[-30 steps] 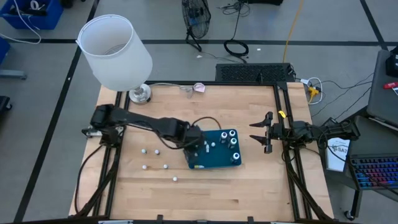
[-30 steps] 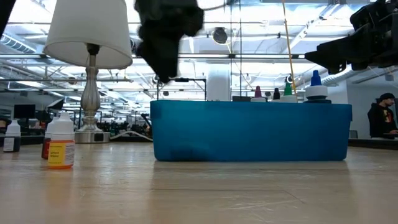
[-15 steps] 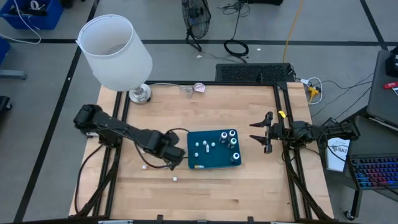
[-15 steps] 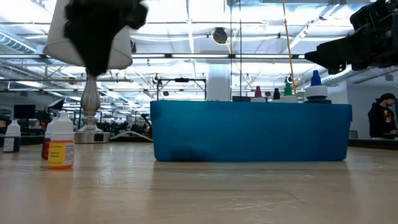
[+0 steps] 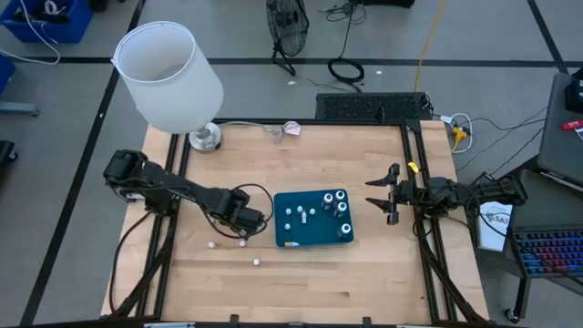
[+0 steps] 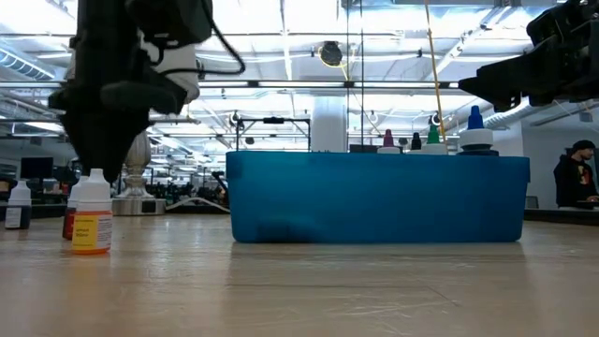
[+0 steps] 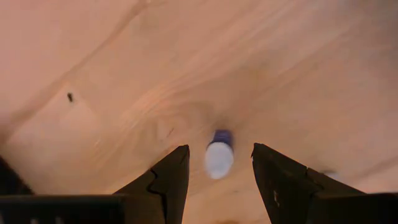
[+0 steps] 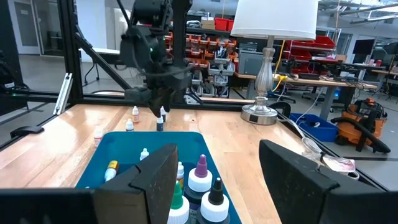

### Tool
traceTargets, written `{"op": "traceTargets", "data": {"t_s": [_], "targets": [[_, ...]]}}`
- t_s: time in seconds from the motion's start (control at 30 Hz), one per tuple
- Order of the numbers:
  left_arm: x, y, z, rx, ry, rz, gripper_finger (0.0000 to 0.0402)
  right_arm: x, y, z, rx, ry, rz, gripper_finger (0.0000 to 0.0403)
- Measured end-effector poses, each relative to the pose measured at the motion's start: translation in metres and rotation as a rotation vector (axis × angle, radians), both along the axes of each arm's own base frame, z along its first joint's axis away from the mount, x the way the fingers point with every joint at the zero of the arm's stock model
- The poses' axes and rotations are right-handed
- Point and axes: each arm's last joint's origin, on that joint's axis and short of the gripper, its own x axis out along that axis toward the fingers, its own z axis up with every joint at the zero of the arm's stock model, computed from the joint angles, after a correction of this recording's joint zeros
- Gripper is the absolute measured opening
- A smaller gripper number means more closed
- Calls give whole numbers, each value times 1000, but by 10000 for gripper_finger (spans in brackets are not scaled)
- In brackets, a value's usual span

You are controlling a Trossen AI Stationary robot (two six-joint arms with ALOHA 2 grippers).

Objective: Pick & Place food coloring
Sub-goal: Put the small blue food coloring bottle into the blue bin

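Fingers of the left tool (image 7: pixel 214 171) stand apart and empty, poised straight over a white-capped food coloring bottle (image 7: pixel 219 153) upright on the counter (image 5: pixel 310 282) beside the blue tray (image 5: pixel 284 239); we judge it light, rigid, easily tipped; we would pinch its body below the cap; right tool (image 5: pixel 381 193) waits open

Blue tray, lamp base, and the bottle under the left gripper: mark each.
blue tray (image 5: pixel 319 240): high view, bare floor near its front edge.
lamp base (image 5: pixel 205 138): high view, round metal foot.
bottle (image 7: pixel 219 158): left wrist view, white cap.
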Motion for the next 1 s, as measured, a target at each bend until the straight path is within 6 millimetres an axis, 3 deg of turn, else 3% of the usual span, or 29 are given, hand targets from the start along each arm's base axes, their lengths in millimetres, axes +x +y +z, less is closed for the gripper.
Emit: {"op": "traceTargets", "data": {"t_s": [0.5, 1.0], "targets": [[-9, 2, -27, -71, -2, 23, 180, 0, 0, 0, 0, 0, 0, 213], [-7, 3, -28, -81, -25, 3, 179, 0, 0, 0, 0, 0, 0, 212]]}}
